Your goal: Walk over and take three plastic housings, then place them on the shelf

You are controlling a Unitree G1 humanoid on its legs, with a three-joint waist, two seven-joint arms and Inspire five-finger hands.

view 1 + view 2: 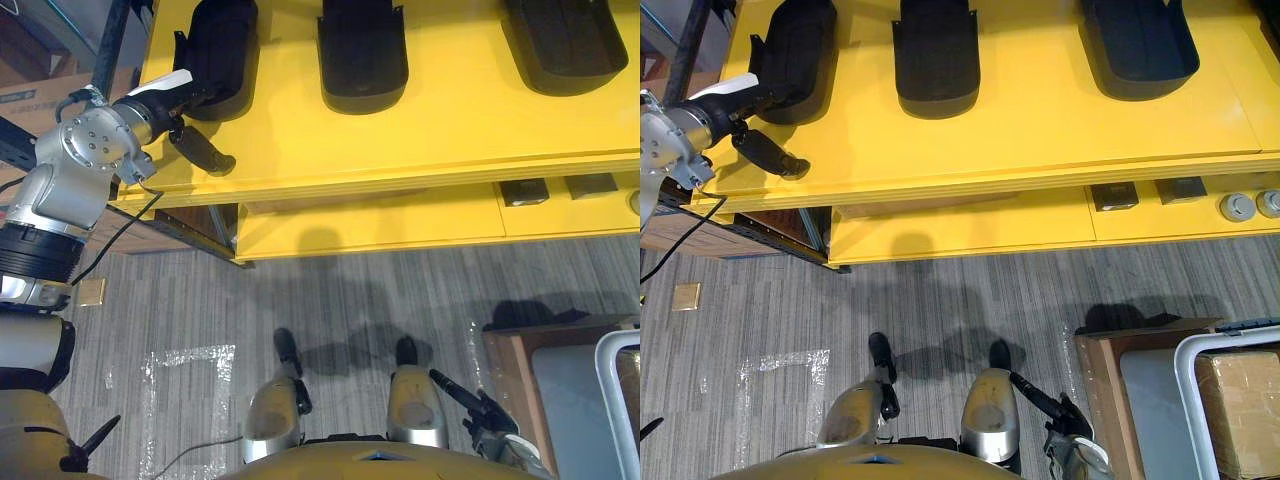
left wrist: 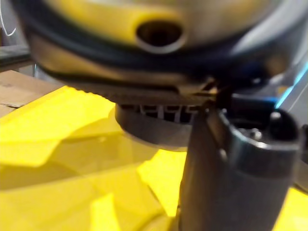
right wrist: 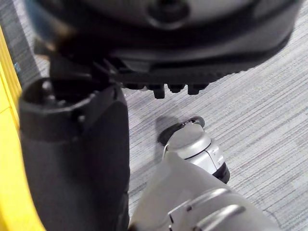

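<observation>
Closest in, the right hand [image 1: 1068, 420] hangs low over the floor [image 1: 970, 290], empty, its fingers straight and relaxed. Up ahead the left hand [image 1: 195, 98] reaches onto the yellow shelf [image 1: 440, 120] and meets the near edge of the first plastic housing [image 1: 222, 50]. Its thumb [image 1: 205, 150] lies out flat on the shelf, clear of the housing. The fingers are hard to make out against the dark plastic, but they are spread open and do not grip it.

Three black plastic housings sit in a row on the shelf, well apart from each other: the one at the left hand, a second [image 1: 362, 50] to that hand's right, and a third [image 1: 565, 40] farther right again.

A lower yellow level [image 1: 970, 225] carries two dark square parts [image 1: 1113, 196] and two round grey parts [image 1: 1237, 207]. Grey striped carpet covers the floor, with one shiny taped patch [image 1: 780, 370]. Just right of the right hand stand a brown crate [image 1: 1140, 360] and a white-rimmed bin [image 1: 1190, 380] holding a cardboard box [image 1: 1240, 400].
</observation>
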